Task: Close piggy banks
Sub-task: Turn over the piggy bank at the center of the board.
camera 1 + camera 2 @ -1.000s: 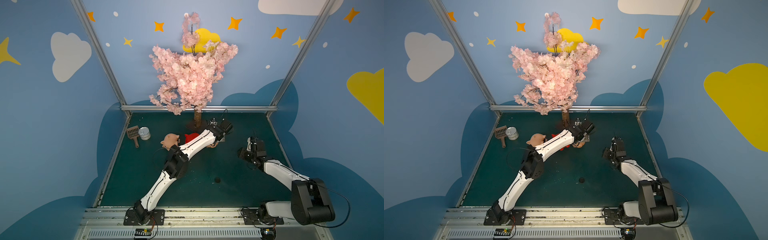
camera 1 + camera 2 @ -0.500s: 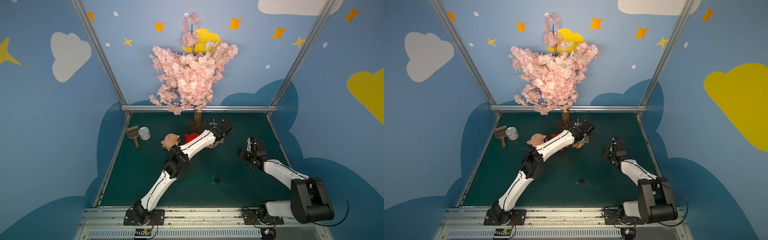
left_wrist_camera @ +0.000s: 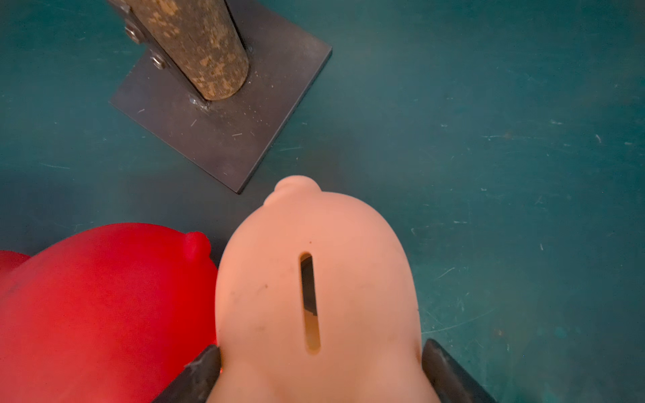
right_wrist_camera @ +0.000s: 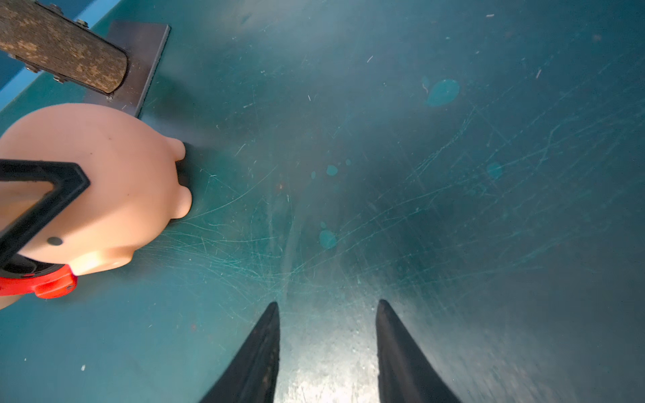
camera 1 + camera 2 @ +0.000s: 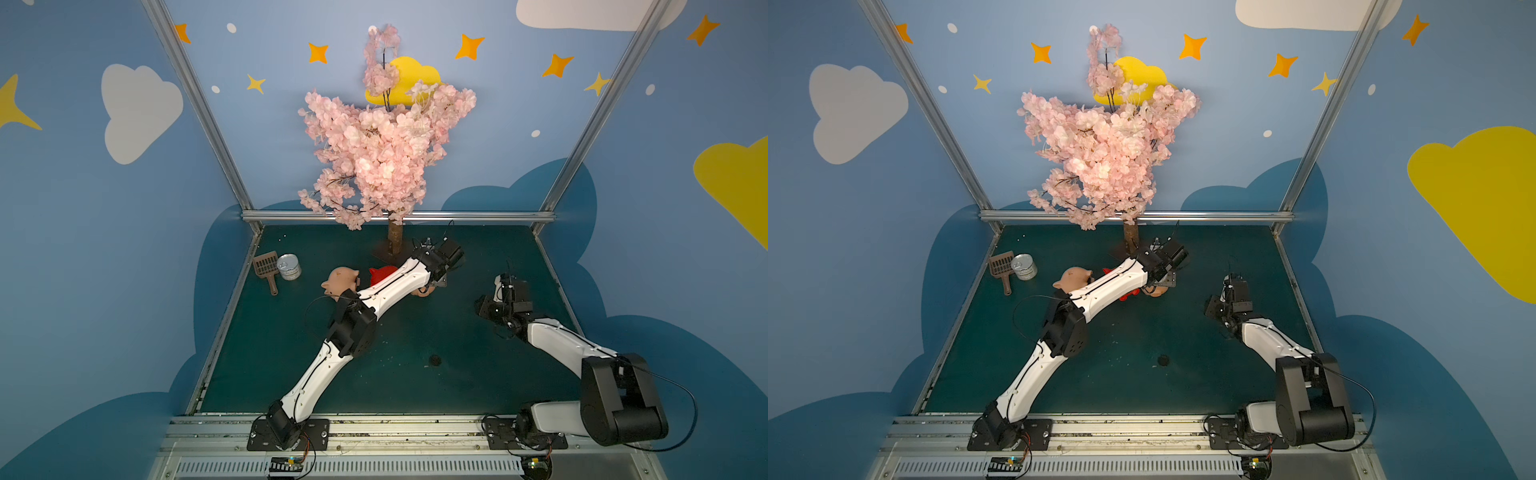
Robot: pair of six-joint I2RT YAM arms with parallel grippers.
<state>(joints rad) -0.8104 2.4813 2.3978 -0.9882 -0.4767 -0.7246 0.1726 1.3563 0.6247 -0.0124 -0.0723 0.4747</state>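
Observation:
My left gripper (image 3: 319, 349) reaches over the table near the tree and stands round a peach-pink piggy bank (image 3: 314, 279), coin slot up, one finger against each flank. In both top views this pig (image 5: 424, 293) (image 5: 1156, 292) peeks out under the left wrist. A red piggy bank (image 3: 104, 296) (image 5: 384, 272) touches its side. Another peach-pink piggy bank (image 5: 340, 279) (image 5: 1074, 277) lies farther left, beside the left arm. My right gripper (image 4: 328, 303) (image 5: 505, 284) hangs open and empty over bare table to the right, with the gripped pig (image 4: 104, 174) at the edge of its wrist view.
The blossom tree's trunk stands on a dark metal base plate (image 3: 223, 129) just behind the pigs. A silver tin can (image 5: 289, 267) and a brown scoop (image 5: 266, 268) sit at the back left. A small dark round thing (image 5: 435, 360) lies mid-table toward the front.
The left gripper's jaws have narrowed onto the peach-pink pig. Both arms have stayed nearly in place.

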